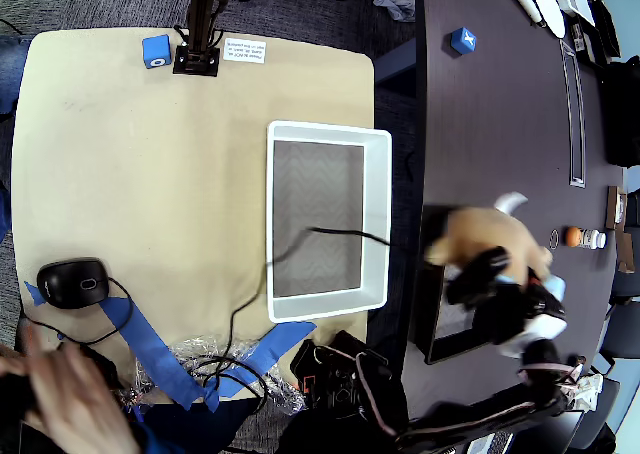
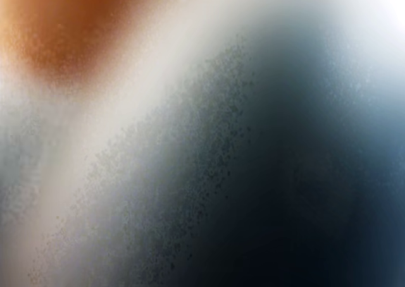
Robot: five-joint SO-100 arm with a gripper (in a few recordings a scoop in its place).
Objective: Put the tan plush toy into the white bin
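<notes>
Two surfaces fill the overhead view: a beige table (image 1: 150,194) at the left and a dark desk (image 1: 500,124) at the right. The tan plush toy (image 1: 480,236) is over the dark desk, blurred, above the corner of a black tray (image 1: 440,324) and well to the right of the white bin (image 1: 378,224). It looks soft and light, so it should squash under pressure and sag or swing from wherever it is pinched; a grip across the thick middle of the body would likely hold better than one on a limb or a patch. The gripper (image 1: 490,274) sits right against the toy's lower side, its dark fingers overlapping the fur, and the jaws are closed on it, holding it up. In the wrist view, all is out of focus: an orange-tan smear at top left and pale and dark bands.

The bin stands empty on the beige table's right edge, with a black cable (image 1: 340,236) draped over its rim. An orange and white bottle lies farther right on the desk.
</notes>
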